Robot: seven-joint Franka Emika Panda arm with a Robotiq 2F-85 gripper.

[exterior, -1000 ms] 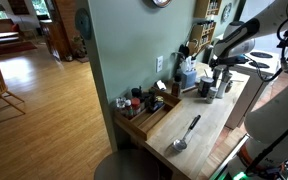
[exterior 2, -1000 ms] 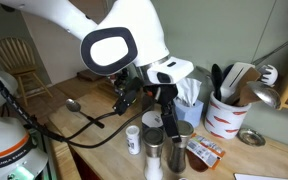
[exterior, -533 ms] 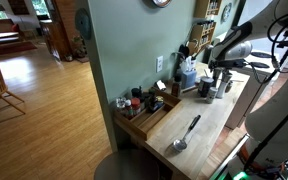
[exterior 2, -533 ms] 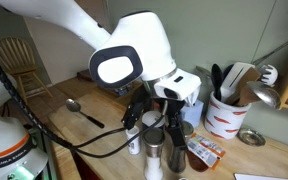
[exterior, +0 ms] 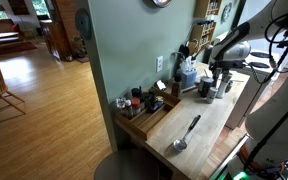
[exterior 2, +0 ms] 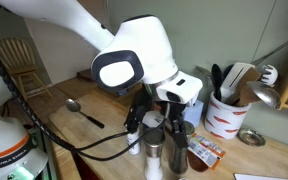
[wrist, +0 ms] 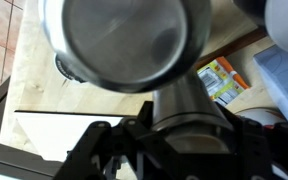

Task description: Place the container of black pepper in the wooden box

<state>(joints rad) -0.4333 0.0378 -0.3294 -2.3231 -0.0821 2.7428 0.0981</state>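
The container of black pepper is a slim grey metal cylinder standing between my jaws in the wrist view. In an exterior view it stands on the counter among other shakers. My gripper reaches down over it with the jaws tight against its sides. The gripper also shows at the far end of the counter. The wooden box lies at the near end of the counter by the green wall, with several small jars in it.
A larger steel shaker and a white jar stand right beside the pepper. A red-and-white utensil crock, a tissue box and a packet are close by. A metal spoon lies mid-counter.
The arm came down over the shakers between one second and half a second ago. Since then it has barely moved.
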